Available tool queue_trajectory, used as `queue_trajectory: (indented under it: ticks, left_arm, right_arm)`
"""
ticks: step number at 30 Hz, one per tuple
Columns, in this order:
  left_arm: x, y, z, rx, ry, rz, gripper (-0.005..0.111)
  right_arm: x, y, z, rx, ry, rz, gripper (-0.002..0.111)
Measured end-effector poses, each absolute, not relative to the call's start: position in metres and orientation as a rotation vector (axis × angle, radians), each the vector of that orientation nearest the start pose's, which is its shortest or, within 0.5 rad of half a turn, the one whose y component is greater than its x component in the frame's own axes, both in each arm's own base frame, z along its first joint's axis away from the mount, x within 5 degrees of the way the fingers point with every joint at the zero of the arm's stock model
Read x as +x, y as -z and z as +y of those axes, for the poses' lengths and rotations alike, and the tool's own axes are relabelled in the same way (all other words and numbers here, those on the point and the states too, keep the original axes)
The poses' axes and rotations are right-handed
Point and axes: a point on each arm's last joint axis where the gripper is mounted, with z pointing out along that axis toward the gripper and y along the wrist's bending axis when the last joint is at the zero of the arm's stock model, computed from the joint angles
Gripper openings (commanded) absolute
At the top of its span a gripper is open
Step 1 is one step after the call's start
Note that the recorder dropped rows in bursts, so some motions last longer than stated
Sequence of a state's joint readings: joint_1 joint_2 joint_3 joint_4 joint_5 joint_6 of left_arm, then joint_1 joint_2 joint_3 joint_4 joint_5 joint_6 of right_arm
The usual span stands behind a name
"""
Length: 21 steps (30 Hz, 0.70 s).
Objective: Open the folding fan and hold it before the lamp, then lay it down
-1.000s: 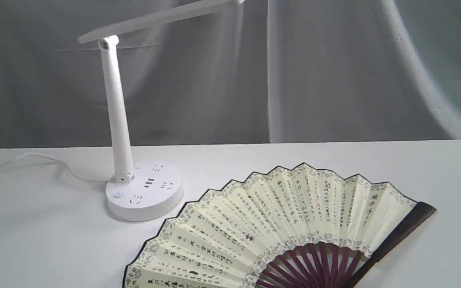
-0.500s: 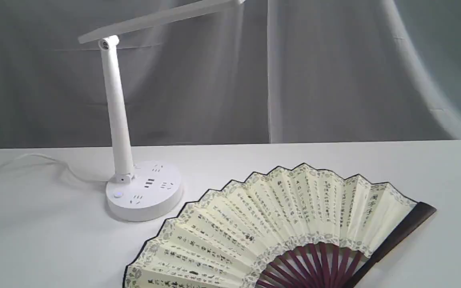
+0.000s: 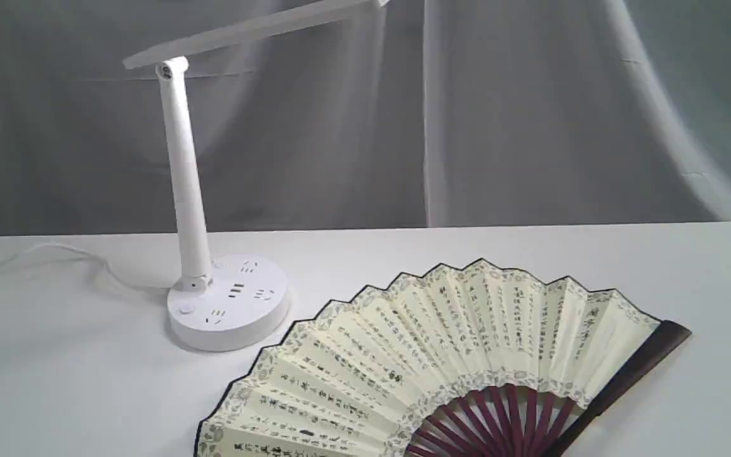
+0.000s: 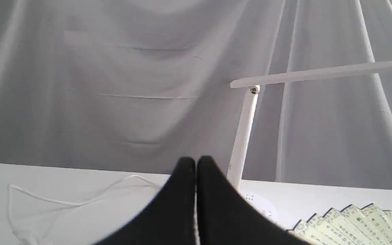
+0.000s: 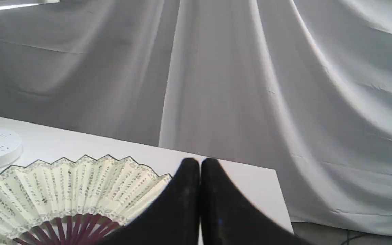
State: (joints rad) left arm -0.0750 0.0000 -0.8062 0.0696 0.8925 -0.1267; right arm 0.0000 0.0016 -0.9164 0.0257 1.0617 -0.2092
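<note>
Folding fan (image 3: 441,343) spread flat, edge just beside lamp (image 3: 184,190); both jaws pinched together, empty.

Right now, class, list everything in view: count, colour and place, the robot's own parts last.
folding fan: one, cream with maroon ribs, open flat on the table right of the lamp
lamp: one, white, standing on the table's left
cord: one, white, trailing left from the lamp
table: one, white, under everything
backdrop cloth: one, grey, behind the table
left end effector: one, black, shut, off the fan
right end effector: one, black, shut, off the fan
</note>
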Motion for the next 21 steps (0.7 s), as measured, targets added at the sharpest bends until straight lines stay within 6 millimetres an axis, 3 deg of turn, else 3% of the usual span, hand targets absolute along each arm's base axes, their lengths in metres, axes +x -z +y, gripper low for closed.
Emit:
queue_trajectory:
  ticks: [6,11,15,21]
  left_arm:
    - [-0.051,-0.372,0.009,-0.048,0.082,1.561,0.0]
    - [-0.039,-0.368,0.006,-0.04,0.108,1.503,0.0]
    - [-0.018,-0.352,0.002,-0.037,0.145,1.493,0.0]
    - [0.018,-0.31,-0.001,-0.036,0.156,1.48,0.0]
  right_arm:
    - [-0.073,-0.378,0.001,-0.167,0.139,1.628,0.0]
    - [-0.051,-0.365,0.001,-0.138,0.115,1.635,0.0]
    - [-0.026,-0.346,0.001,-0.115,0.095,1.642,0.0]
    - [0.008,-0.31,0.001,-0.103,0.085,1.636,0.0]
